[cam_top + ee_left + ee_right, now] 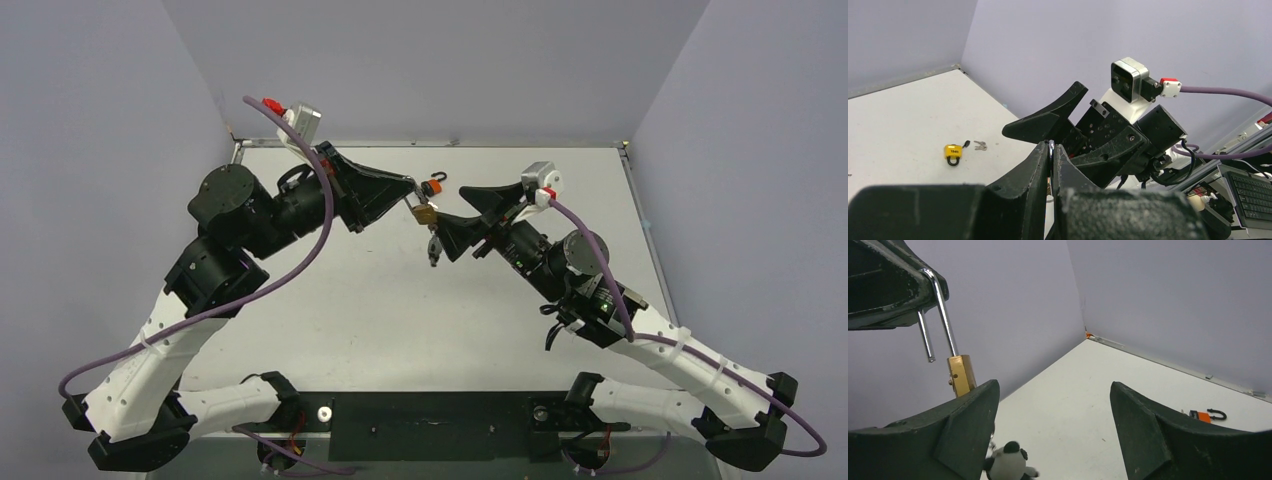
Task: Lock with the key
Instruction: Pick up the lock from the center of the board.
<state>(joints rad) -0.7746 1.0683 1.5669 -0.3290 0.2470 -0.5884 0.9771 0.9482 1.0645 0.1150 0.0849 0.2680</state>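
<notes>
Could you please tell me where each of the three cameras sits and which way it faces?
Top external: above and behind the bases, looking down at the table; left arm and right arm show.
Left wrist: on the left arm, facing the right arm across the table; its shut left end effector fills the foreground.
Right wrist: on the right arm, facing a far corner; its open right end effector frames the view.
Shared: top and right wrist show the brass padlock hanging from the left end effector.
</notes>
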